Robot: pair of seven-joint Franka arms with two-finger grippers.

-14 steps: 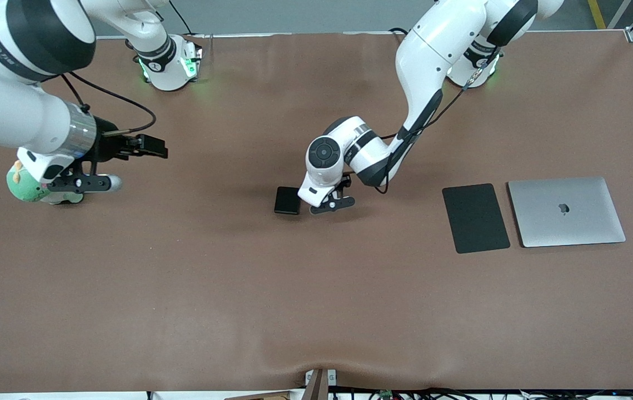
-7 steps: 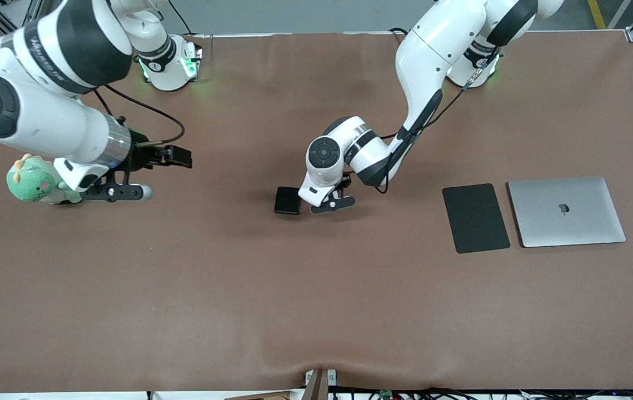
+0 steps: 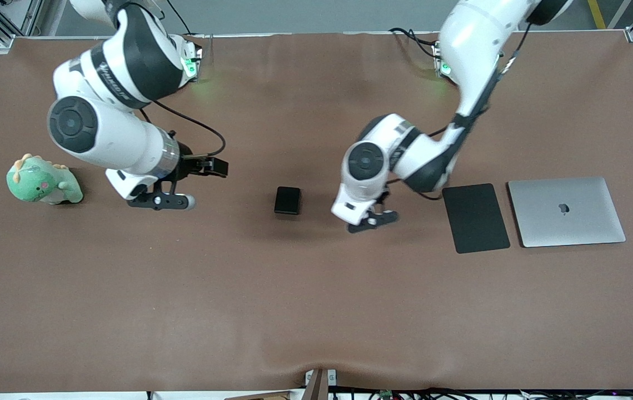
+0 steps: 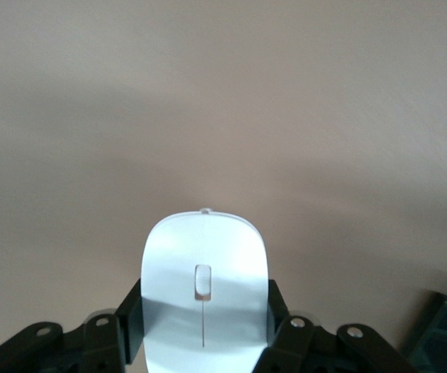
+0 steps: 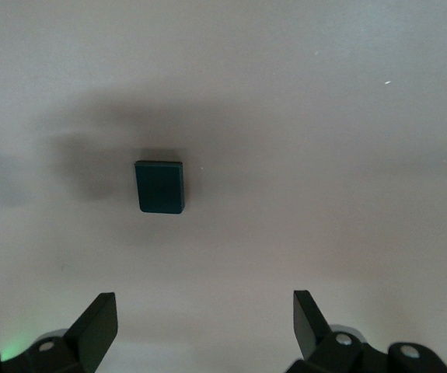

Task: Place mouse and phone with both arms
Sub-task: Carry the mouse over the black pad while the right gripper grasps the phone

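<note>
The black phone [image 3: 287,200] lies flat near the table's middle and also shows in the right wrist view [image 5: 160,186]. My left gripper [image 3: 372,219] hangs over bare table between the phone and the black mouse pad [image 3: 476,218]. It is shut on the white mouse [image 4: 205,287], with its fingers [image 4: 274,311] pressing on both of the mouse's sides. The arm hides the mouse in the front view. My right gripper [image 3: 160,201] is open and empty [image 5: 204,322] over the table between the plush toy and the phone, apart from the phone.
A green plush toy [image 3: 41,186] sits toward the right arm's end of the table. A closed silver laptop [image 3: 566,211] lies beside the mouse pad toward the left arm's end. A dark corner [image 4: 441,338] shows at the edge of the left wrist view.
My left gripper has moved from beside the phone toward the mouse pad, carrying the mouse. My right gripper has moved from the plush toy toward the phone.
</note>
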